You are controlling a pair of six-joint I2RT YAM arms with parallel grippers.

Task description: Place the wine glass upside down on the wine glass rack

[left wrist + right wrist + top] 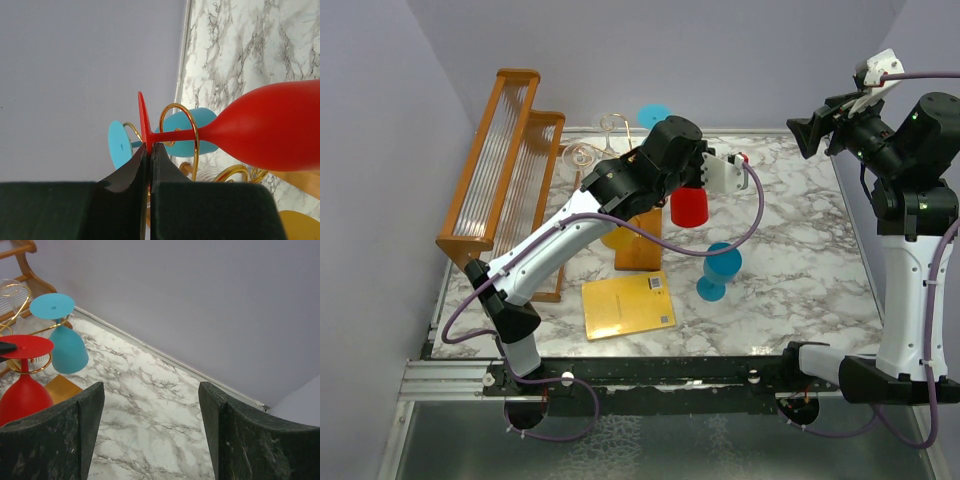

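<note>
The red wine glass [689, 207] hangs upside down, bowl [280, 125] below and foot on top. My left gripper [150, 146] is shut on the rim of its foot [27, 346]. The stem passes through a curled gold loop [180, 107] of the wine glass rack [608, 135], whose brown wooden base [640, 248] lies under my left arm. In the top view the left gripper [698, 178] sits just above the red bowl. My right gripper [150, 385] is open and empty, raised at the far right [802, 130].
A blue glass [67, 350] hangs inverted on the rack beside the red one. Another blue glass [718, 270] stands on the marble table [800, 250]. A yellow booklet [628, 305] lies near the front. A large wooden frame with clear rods [505, 160] stands at left.
</note>
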